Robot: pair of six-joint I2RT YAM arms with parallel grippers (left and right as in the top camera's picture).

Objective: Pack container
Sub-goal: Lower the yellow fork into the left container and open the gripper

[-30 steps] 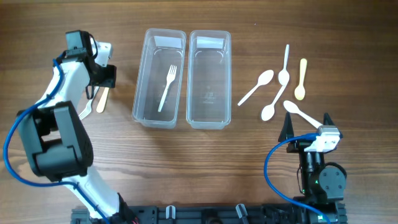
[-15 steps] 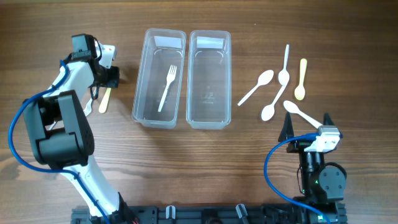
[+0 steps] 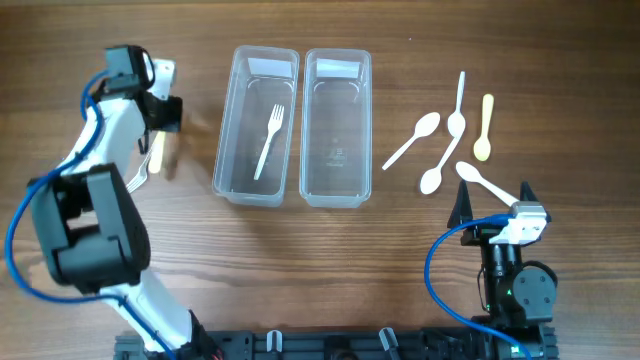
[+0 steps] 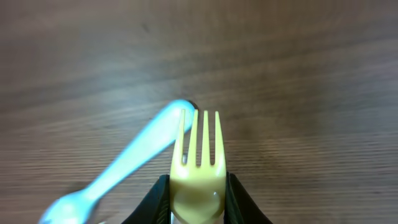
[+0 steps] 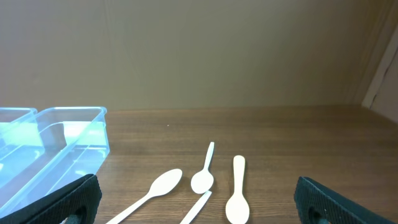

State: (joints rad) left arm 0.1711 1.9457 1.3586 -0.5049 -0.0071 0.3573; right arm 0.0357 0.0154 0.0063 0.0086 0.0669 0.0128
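Two clear plastic containers stand side by side, the left one (image 3: 257, 125) holding a white fork (image 3: 269, 140), the right one (image 3: 336, 125) with nothing in it. My left gripper (image 3: 157, 125) is shut on a pale yellow fork (image 4: 198, 163) left of the containers, lifted a little off the table. A white utensil (image 4: 134, 163) lies on the wood under it. Several white spoons (image 3: 440, 135) and a yellow spoon (image 3: 485, 127) lie at the right. My right gripper (image 3: 495, 200) is open and empty below them.
The spoons also show in the right wrist view (image 5: 205, 180), with the containers' corner (image 5: 68, 134) at its left. The arm bases stand at the front edge.
My left gripper has closed on the yellow fork and raised it slightly, shifting a little up and left. The right arm has not moved.
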